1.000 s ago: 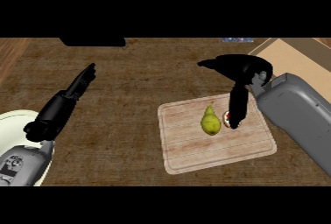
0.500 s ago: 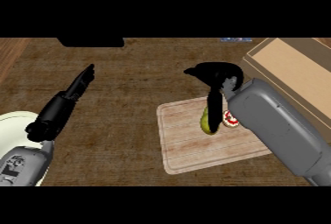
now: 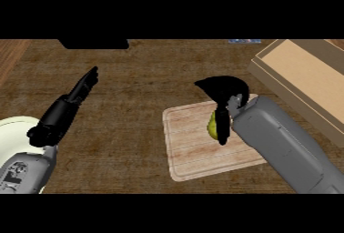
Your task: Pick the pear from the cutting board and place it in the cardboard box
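We count one yellow-green pear [image 3: 212,128], one pale rectangular wooden cutting board [image 3: 194,154], one tan open-topped cardboard box [image 3: 289,93], one round cream plate [image 3: 17,129] and two black hands, all over a dark brown wooden counter [image 3: 134,113]. The pear lies on the cutting board, towards its upper right part, and the right hand hides much of it. The right hand [image 3: 220,87] sits directly above the pear with most of its fingers stretched out to the left beyond the fruit, one dark finger running along the pear's right flank and touching it; its broad grey forearm [image 3: 282,145] crosses the board's right edge. The cardboard box stands at the upper right, well apart from the pear and just beyond the board's far corner, and the part of its inside we can see is plain tan floor. The plate shows only in part at the left edge, half covered by the left forearm, and its visible surface is bare cream. The left hand [image 3: 82,86] rests above the counter at the left, its fingers straight and held together, pointing away from the robot and touching nothing; one flat black object [image 3: 94,44] lies at the top edge, cut off.
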